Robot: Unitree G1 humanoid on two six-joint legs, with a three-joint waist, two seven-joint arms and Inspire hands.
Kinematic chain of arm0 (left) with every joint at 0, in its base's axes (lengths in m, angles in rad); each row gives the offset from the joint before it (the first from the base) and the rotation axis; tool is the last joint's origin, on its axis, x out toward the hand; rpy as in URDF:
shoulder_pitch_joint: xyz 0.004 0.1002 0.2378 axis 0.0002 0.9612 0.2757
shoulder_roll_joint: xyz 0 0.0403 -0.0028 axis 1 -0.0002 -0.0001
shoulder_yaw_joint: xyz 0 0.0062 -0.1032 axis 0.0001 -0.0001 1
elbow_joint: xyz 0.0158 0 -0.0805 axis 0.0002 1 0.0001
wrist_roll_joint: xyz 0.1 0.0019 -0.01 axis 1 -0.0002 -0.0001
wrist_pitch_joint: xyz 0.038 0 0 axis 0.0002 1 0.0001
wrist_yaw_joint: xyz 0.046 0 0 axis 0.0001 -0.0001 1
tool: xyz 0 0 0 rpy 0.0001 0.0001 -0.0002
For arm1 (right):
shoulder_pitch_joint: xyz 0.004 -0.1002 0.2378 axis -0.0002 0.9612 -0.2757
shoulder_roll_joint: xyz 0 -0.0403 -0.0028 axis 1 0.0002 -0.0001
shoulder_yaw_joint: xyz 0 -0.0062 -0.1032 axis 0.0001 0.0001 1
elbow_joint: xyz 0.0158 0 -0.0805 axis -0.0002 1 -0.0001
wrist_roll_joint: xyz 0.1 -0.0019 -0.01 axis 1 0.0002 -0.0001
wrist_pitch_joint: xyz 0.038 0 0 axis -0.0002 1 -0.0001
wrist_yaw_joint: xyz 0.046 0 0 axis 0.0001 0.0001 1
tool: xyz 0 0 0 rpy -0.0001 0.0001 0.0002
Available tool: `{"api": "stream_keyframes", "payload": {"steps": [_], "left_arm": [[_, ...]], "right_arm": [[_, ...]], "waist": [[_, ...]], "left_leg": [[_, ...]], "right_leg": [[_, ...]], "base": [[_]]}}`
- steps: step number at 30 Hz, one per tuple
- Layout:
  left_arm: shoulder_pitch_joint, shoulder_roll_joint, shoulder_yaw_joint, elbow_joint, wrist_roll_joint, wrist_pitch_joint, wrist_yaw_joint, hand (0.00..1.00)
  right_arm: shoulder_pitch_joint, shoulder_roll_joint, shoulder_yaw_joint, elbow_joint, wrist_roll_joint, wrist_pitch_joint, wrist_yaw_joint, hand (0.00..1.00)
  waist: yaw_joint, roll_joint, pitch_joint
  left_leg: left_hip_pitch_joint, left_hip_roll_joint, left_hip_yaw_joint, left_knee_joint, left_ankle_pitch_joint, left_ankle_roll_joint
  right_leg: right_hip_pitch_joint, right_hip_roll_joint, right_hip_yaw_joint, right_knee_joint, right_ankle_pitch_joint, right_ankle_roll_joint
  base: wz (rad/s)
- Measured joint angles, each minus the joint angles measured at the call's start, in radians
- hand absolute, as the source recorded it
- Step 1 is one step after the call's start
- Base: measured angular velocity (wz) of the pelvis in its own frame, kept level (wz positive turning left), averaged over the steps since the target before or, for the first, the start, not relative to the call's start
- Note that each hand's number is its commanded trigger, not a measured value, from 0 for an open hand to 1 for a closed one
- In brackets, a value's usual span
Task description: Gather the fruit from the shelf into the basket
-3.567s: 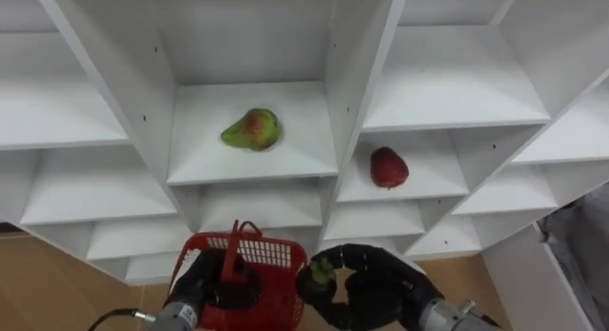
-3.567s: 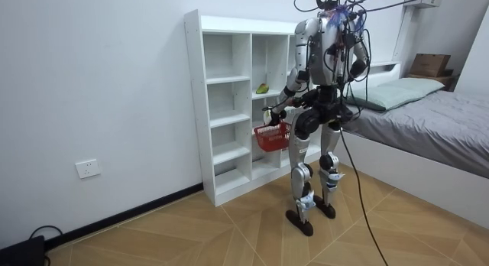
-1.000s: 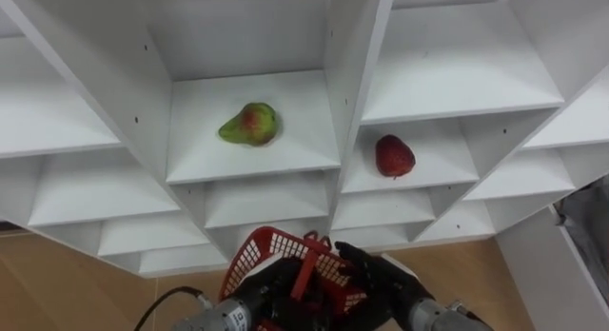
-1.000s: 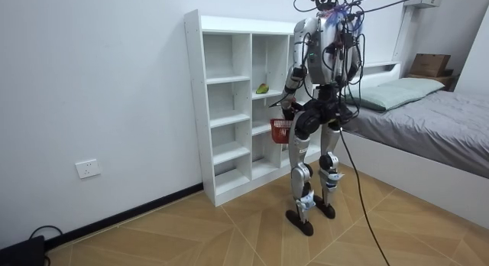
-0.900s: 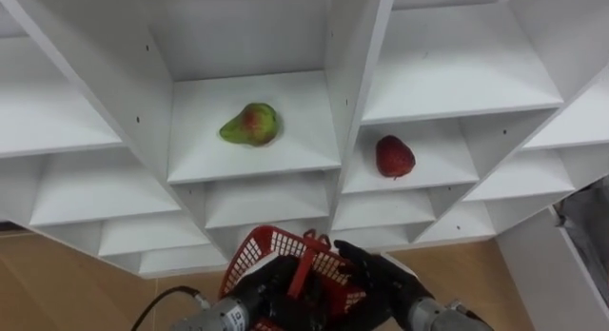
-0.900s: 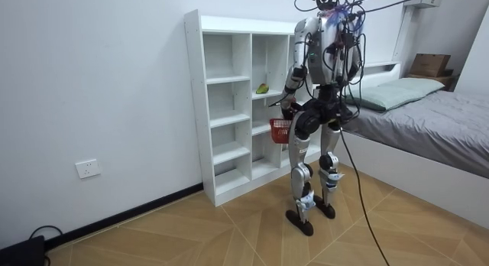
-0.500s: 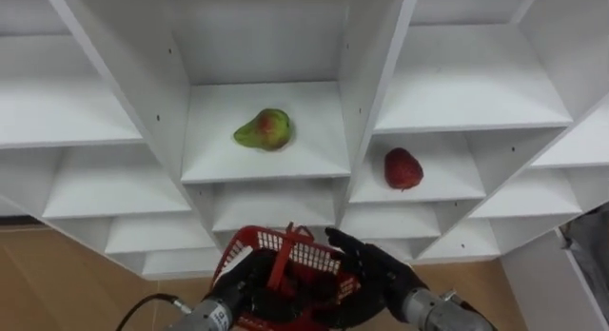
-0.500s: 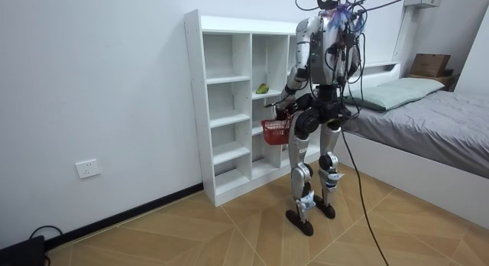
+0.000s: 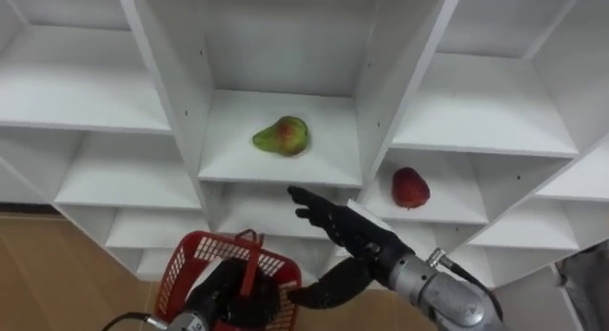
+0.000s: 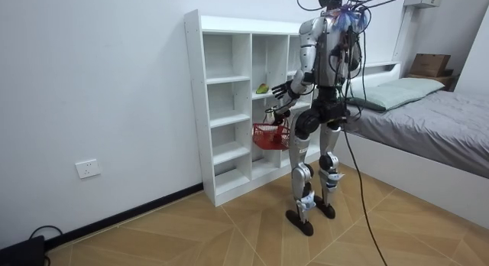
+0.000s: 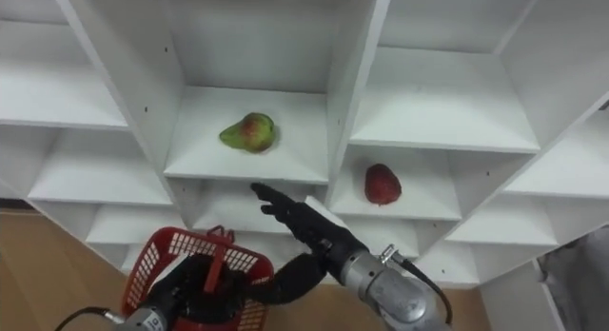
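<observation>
The right hand has left the red basket and risen, fingers straight, toward the pear.

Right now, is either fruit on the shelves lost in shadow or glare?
Left eye view: the pear is evenly lit with a soft shadow beneath, no glare; the red fruit likewise stands out on its shelf; the right hand, fingers spread, and the left hand holding the red basket look dark against the white closet. Room view: the pear's compartment is shaded.

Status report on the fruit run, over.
Left hand shut on basket. Right hand open, raised toward pear. Pear and red fruit on shelves. No obstruction seen.
</observation>
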Motion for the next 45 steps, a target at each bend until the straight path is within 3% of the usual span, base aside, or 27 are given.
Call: {"api": "stream_keyframes", "payload": {"steps": [8, 15, 17, 19, 23, 28, 31, 38, 41, 45], "left_arm": [[0.005, 0.007, 0.007, -0.01, 0.018, 0.0, 0.003, 1.0], [0.028, 0.011, 0.041, -0.056, 0.036, 0.0, 0.011, 1.0], [0.028, 0.01, 0.046, -0.059, 0.046, -0.001, 0.013, 1.0], [0.029, 0.008, 0.063, -0.059, 0.096, -0.001, 0.017, 1.0], [0.029, 0.011, 0.081, -0.06, 0.113, -0.001, 0.018, 1.0], [0.047, 0.022, 0.106, -0.059, 0.132, 0.0, 0.009, 1.0], [0.062, 0.024, 0.131, -0.067, 0.15, 0.01, -0.009, 1.0], [0.065, 0.028, 0.141, -0.067, 0.174, 0.041, -0.028, 1.0], [0.065, 0.025, 0.173, -0.067, 0.198, 0.042, -0.026, 1.0], [0.067, 0.03, 0.196, -0.067, 0.214, 0.063, -0.042, 1.0]], "right_arm": [[-0.036, -0.019, -0.001, -0.165, 0.0, -0.001, 0.031, 0.0], [-0.076, -0.034, -0.03, -0.232, 0.003, -0.002, 0.029, 0.0], [-0.079, -0.032, -0.04, -0.233, 0.003, -0.002, 0.028, 0.0], [-0.083, -0.031, -0.051, -0.238, 0.003, -0.002, 0.017, 0.0], [-0.1, -0.032, -0.053, -0.239, -0.003, -0.002, -0.039, 0.0], [-0.154, -0.033, -0.057, -0.239, -0.014, -0.002, -0.105, 0.0], [-0.17, -0.042, -0.062, -0.236, -0.013, -0.002, -0.139, 0.0], [-0.189, -0.051, -0.061, -0.147, -0.005, -0.003, -0.18, 0.0], [-0.232, -0.057, -0.062, -0.062, -0.011, -0.001, -0.206, 0.0], [-0.275, -0.084, -0.075, 0.014, -0.003, -0.002, -0.233, 0.0]], "waist": [[0.009, -0.018, 0.0092], [0.024, -0.041, 0.0052], [0.031, -0.048, 0.0077], [0.038, -0.056, 0.0064], [0.056, -0.07, 0.0102], [0.063, -0.09, 0.0085], [0.066, -0.106, 0.0138], [0.087, -0.119, 0.0139], [0.1, -0.139, 0.0183], [0.116, -0.166, 0.0166]], "left_leg": [[0.031, 0.001, -0.007, -0.005, 0.001, -0.001], [0.05, 0.001, -0.015, -0.017, 0.001, -0.001], [0.054, 0.0, -0.021, -0.016, 0.001, -0.001], [0.061, 0.001, -0.026, -0.019, 0.001, -0.001], [0.065, 0.001, -0.034, -0.019, 0.001, -0.001], [0.073, 0.0, -0.059, -0.016, 0.002, -0.003], [0.078, -0.003, -0.082, -0.014, 0.002, -0.004], [0.091, -0.009, -0.116, -0.013, 0.004, -0.006], [0.089, -0.014, -0.134, -0.011, 0.004, -0.007], [0.078, -0.02, -0.164, 0.001, 0.004, -0.007]], "right_leg": [[0.034, 0.0, -0.009, -0.001, 0.0, 0.0], [0.054, 0.0, -0.019, -0.002, 0.0, 0.0], [0.061, -0.001, -0.027, -0.003, 0.0, 0.0], [0.066, 0.0, -0.027, -0.003, 0.0, 0.0], [0.078, -0.001, -0.036, -0.004, 0.0, 0.0], [0.098, -0.001, -0.064, -0.007, 0.0, 0.0], [0.118, -0.003, -0.094, -0.019, 0.0, 0.0], [0.146, -0.01, -0.139, -0.019, -0.004, 0.006], [0.151, -0.013, -0.159, -0.02, -0.006, 0.009], [0.159, -0.015, -0.189, -0.021, -0.006, 0.009]], "base": [[0.03], [0.03], [0.08], [0.0], [0.06], [0.15], [0.18], [0.17], [0.13], [0.23]]}}
